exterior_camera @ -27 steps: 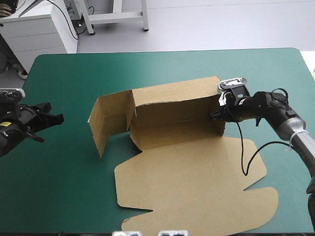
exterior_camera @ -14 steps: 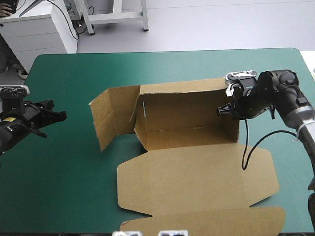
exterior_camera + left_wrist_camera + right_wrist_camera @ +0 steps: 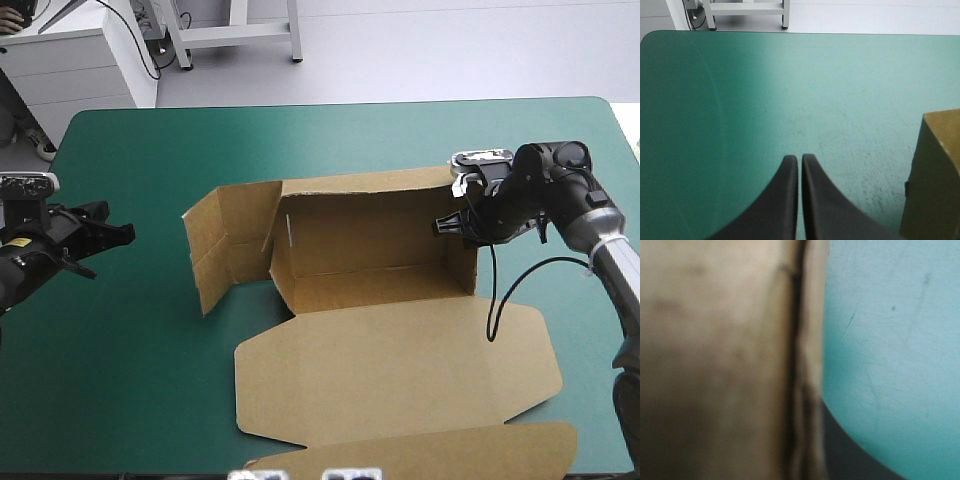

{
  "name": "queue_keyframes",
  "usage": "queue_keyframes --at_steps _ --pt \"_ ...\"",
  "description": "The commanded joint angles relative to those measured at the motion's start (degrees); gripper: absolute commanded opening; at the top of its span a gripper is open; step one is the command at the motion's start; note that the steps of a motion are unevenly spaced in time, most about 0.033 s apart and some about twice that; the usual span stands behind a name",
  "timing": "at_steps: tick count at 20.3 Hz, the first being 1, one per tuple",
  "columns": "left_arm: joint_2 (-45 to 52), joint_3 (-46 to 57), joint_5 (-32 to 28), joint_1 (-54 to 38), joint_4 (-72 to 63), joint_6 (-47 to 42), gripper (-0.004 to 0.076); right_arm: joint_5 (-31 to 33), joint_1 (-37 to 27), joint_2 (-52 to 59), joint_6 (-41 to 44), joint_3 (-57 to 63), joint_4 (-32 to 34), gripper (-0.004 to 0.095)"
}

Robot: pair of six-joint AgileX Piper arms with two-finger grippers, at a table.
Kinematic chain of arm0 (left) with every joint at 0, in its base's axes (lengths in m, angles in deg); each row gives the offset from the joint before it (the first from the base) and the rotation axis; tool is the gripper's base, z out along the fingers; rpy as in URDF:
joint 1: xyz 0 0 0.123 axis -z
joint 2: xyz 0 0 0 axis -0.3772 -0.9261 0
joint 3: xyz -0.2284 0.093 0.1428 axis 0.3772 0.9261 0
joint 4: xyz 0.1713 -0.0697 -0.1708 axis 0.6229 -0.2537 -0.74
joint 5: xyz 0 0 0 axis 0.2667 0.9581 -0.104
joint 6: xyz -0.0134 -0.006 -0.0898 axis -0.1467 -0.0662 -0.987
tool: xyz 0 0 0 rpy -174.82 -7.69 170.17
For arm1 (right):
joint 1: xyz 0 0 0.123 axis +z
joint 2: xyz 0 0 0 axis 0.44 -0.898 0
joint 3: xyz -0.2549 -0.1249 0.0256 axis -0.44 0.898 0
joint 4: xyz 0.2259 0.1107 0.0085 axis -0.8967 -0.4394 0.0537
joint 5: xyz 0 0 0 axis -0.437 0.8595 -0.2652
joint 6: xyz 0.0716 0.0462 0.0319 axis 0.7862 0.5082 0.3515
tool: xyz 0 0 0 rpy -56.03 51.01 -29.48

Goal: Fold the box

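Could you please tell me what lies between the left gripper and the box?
Only bare teal-green cover: the high view shows nothing on the stretch from the left gripper to the nearest raised flap of the box.

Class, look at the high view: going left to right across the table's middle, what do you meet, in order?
left pincer → the box, first its open left flap → its raised back wall → right pincer, at that wall's right end.

Robot lab: teal-green table [image 3: 330, 140], white cabinet [image 3: 80, 70] w/ cables [image 3: 140, 45], grey floor [image 3: 430, 50].
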Motion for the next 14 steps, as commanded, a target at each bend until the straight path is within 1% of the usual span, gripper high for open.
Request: queue_keyframes --at_steps 1,4,10,14 --pt "0.57 -1.53 -2.97 0.38 -2.54 -0.12 0.0015 4.02 -0.06 -0.90 -0.17 -1.52 -1.81 -0.0012" --pt "0.57 -1.53 -2.83 0.38 -2.54 -0.12 0.0015 3.49 -0.06 -5.26 -0.17 -2.72 -1.91 -0.0012" --pt "0.57 -1.53 -2.17 0.38 -2.54 -0.12 0.0015 -2.48 -0.06 -11.21 -0.17 -11.37 -2.94 -0.0014" --pt "0.57 -1.53 -2.17 0.38 -2.54 -0.12 0.0015 -6.01 -0.06 -13.23 -0.17 -13.15 -2.83 -0.0014"
